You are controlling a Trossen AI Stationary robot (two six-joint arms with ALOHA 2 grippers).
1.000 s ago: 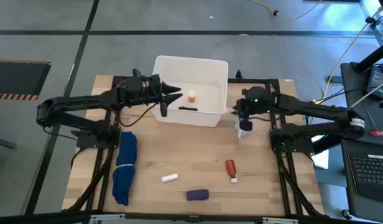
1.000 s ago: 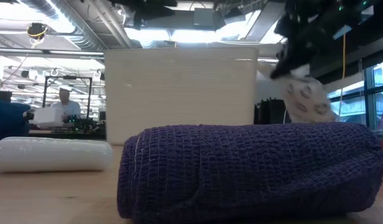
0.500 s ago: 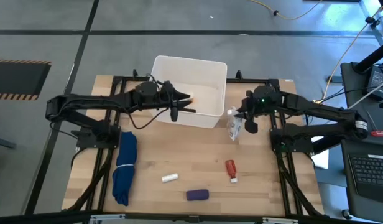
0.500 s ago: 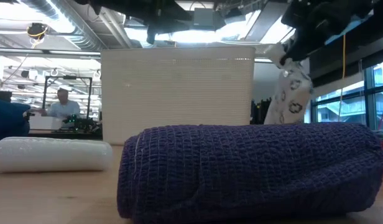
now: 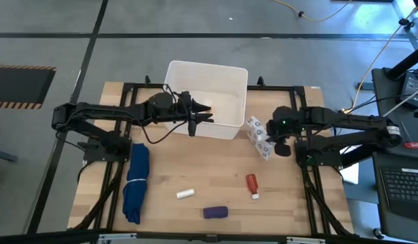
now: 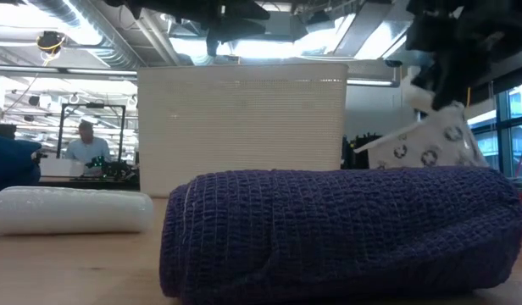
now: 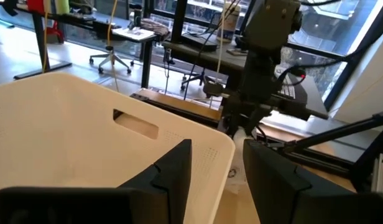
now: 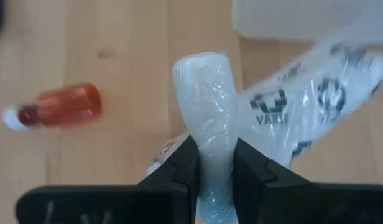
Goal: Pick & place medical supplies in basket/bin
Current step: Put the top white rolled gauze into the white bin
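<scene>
My right gripper [image 5: 270,139] is shut on the white dotted pack [image 5: 258,137], just right of the white tub [image 5: 207,74]. The low view shows the pack [image 6: 424,146] slanting behind the purple oblong [image 6: 346,233]. My left gripper [image 5: 203,116] hovers open over the tub's near wall, with its fingers above the rim [image 7: 198,134]; it hides only a left part of the tub's inside. A white roll [image 5: 185,194], the purple oblong [image 5: 215,212] and the red tube [image 5: 252,185] lie on the near half of the table. My right gripper pinches the pack between its two fingers by a bunched, wrapped edge [image 8: 205,106]. The printed body [image 8: 306,102] spreads away to one side. The fingers come from above, slanting down. The purple oblong hides whether the pack's low end touches the table.
A long folded blue cloth [image 5: 136,181] lies along the table's left side. A black frame runs along the table's sides. The red tube [image 8: 61,107] lies close to the right gripper. Bare wood shows between the tub and the near items. A person stands far off in the room [image 6: 83,144].
My right gripper has moved a little toward the near edge and down, still shut on the pack. The pack hung nearly upright below the fingers half a second ago and now slants almost level. My left gripper has moved right, from the tub's left part to over its near wall.
</scene>
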